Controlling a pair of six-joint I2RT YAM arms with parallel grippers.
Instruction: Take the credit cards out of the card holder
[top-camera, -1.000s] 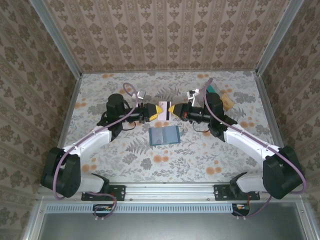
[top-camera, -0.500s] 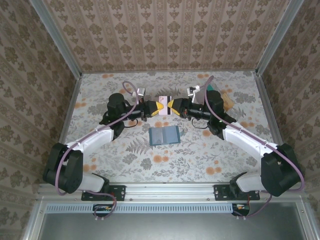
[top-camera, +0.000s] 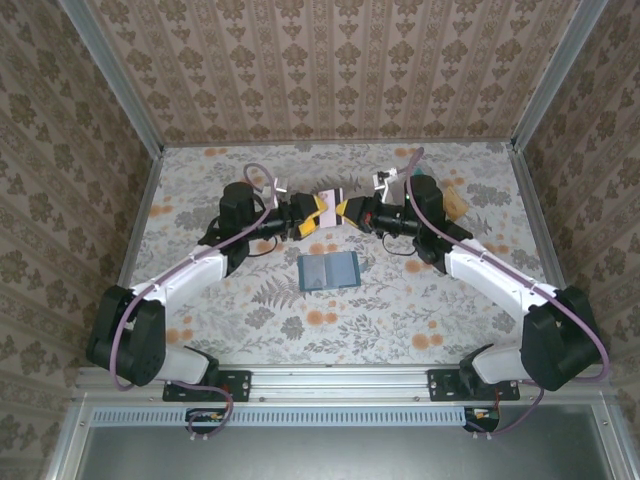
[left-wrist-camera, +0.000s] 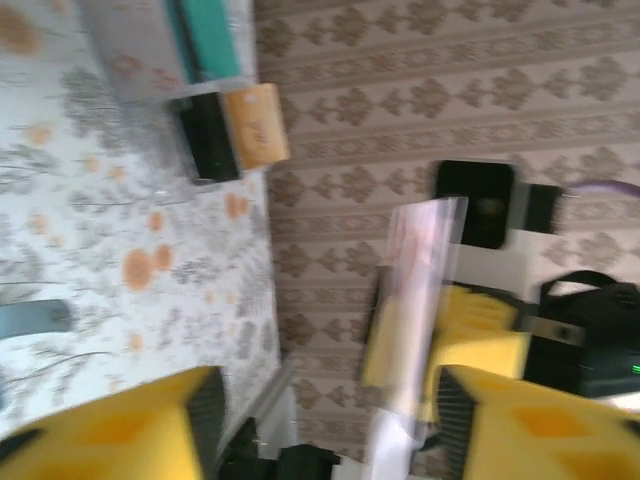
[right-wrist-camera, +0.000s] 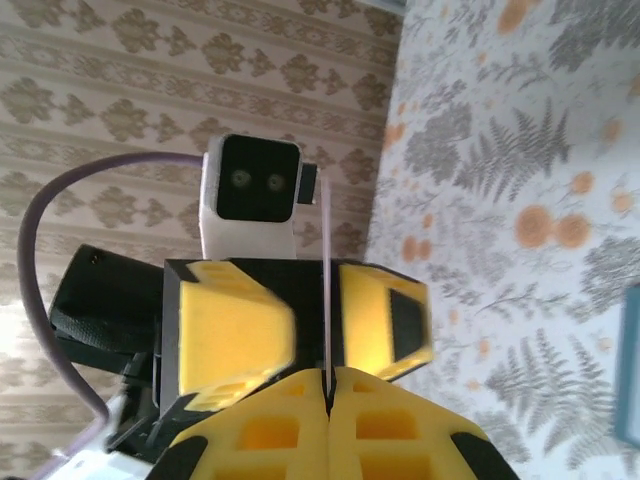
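Credit card (left-wrist-camera: 425, 290), pale and whitish, sits in mid-air above the bench (top-camera: 420, 310), clenched at one edge by the right fingers (right-wrist-camera: 395, 430). The left fingers (left-wrist-camera: 110, 430) face them, released and spread wide to either side of the card. The slate-blue card holder (top-camera: 329, 271) lies open flat on the bench, nearer the arm bases.

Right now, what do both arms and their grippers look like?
The left arm and right arm have black joint housings, white links and a purple cable each. The left gripper and right gripper have blocky yellow fingers on black bodies, each with a white camera box.
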